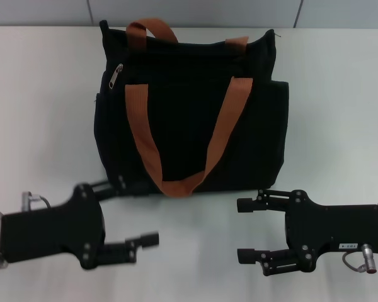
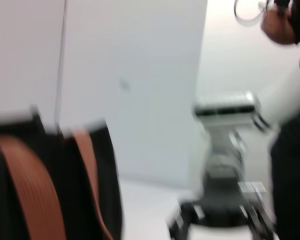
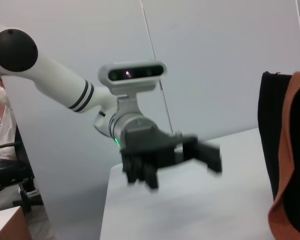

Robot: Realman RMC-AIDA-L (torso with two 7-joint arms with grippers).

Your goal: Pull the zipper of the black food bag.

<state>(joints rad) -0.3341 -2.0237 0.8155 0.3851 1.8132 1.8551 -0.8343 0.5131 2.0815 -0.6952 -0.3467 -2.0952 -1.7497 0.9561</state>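
Observation:
The black food bag (image 1: 189, 119) stands upright on the white table, with one rust-orange handle (image 1: 142, 132) hanging over its front and the other at its back. The silver zipper pull (image 1: 116, 76) hangs at the bag's upper left corner, at the end of the rim track. My left gripper (image 1: 129, 212) is open and empty, in front of the bag's lower left corner, its far finger close to the bag's base. My right gripper (image 1: 244, 229) is open and empty, in front of the bag's lower right corner, apart from it. The bag's edge also shows in the left wrist view (image 2: 109, 190) and the right wrist view (image 3: 272, 130).
The white table (image 1: 44, 126) stretches to both sides of the bag, and a grey wall (image 1: 195, 11) stands behind it. The right wrist view shows my left arm (image 3: 65, 90) over the table and a chair (image 3: 10, 175) beyond its edge.

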